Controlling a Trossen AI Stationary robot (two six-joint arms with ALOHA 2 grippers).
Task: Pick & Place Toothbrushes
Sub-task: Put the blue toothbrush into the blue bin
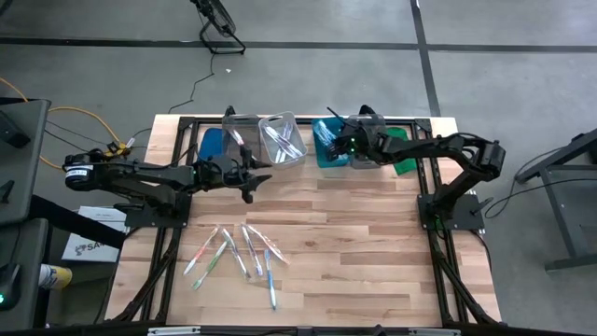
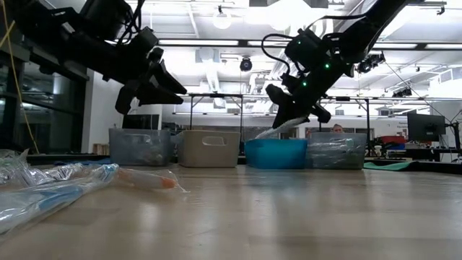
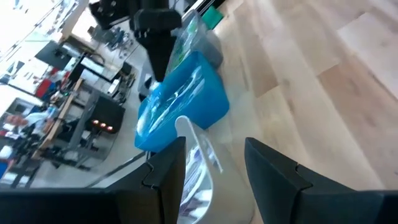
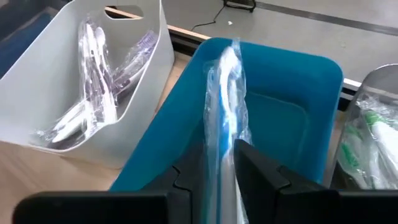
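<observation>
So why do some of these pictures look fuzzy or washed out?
Low view: bright ceiling lights behind turn both arms into silhouettes, and the wrapped toothbrushes lying nearest the lens are out of focus. Left wrist view: smeared all over, the teal bin soft-edged. Right wrist view: glare on the wrapper of the held toothbrush.

A: The wrapped toothbrush (image 4: 225, 106) runs down between the right gripper (image 4: 231, 163)'s fingers, so its lower end is hidden in the right wrist view.

B: In the low view, the wrapped toothbrushes on the table (image 2: 50, 189) are blurred and cut off by the edge.

A: From above, the loose toothbrushes (image 1: 241, 254) are small, but their colours can still be told apart.

B: The clear bin (image 1: 241, 138) is partly hidden by the left gripper (image 1: 250, 177).
</observation>
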